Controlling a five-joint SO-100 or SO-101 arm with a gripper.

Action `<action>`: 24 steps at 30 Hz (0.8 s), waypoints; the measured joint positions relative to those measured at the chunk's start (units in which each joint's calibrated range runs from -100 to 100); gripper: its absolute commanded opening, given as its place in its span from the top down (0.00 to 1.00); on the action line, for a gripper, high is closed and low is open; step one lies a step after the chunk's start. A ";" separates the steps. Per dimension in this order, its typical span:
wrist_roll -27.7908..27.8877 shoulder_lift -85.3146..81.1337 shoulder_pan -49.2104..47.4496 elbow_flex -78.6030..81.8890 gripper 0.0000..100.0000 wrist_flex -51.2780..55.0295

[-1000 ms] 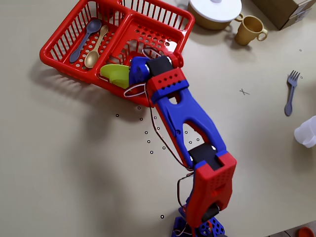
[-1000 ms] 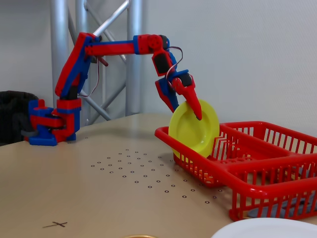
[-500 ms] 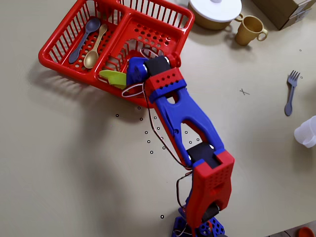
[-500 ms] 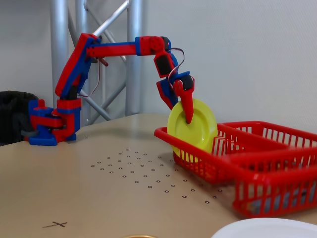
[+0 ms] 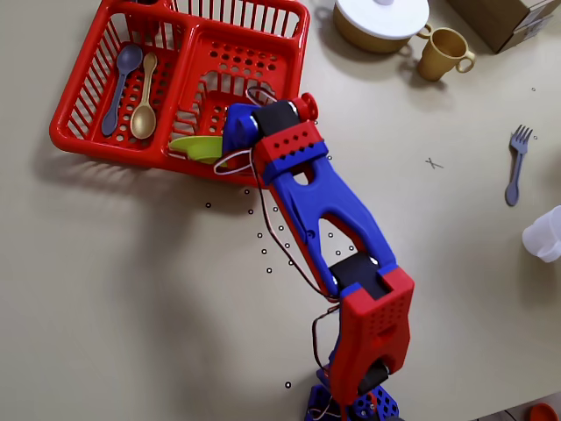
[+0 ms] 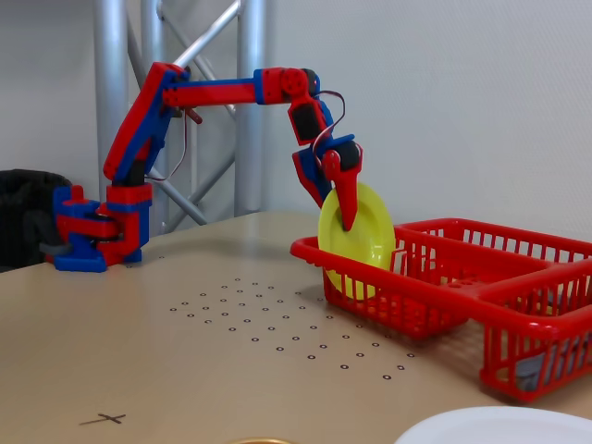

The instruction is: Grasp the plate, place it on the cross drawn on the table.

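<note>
In the overhead view, the claw point(image 5: 221, 147) is clamped on the plate point(image 5: 196, 147), which shows edge-on as a lime-green sliver at the near wall of the red basket point(image 5: 88, 145). A grey spoon point(image 5: 117, 77) and a gold spoon point(image 5: 145, 98) lie in the basket's left compartment. The cross point(image 5: 432, 162) sits well to the right of the basket on the bench point(image 5: 114, 289), with a grey fork point(image 5: 516, 164) farther right. A white-lidded pot point(image 5: 379, 19) and a yellow cup point(image 5: 443, 53) stand right of the basket.

In the fixed view, the claw point(image 6: 348, 220) grips the plate point(image 6: 357, 239) at its upper rim. The plate stands upright inside the basket point(image 6: 444, 296), at its left end. The cross point(image 6: 103, 419) lies far left of the basket, beyond the black dots point(image 6: 268, 319).
</note>
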 measured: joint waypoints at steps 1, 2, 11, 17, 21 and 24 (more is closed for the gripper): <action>-0.20 0.00 0.00 0.00 1.00 0.08; -0.34 0.00 0.00 -0.45 1.00 0.48; -3.27 5.15 -0.91 -17.18 1.00 13.06; -3.91 5.39 -0.46 -23.69 1.00 18.75; -4.30 5.64 -1.46 -28.03 1.00 20.43; -4.88 6.62 -2.18 -32.73 1.00 21.79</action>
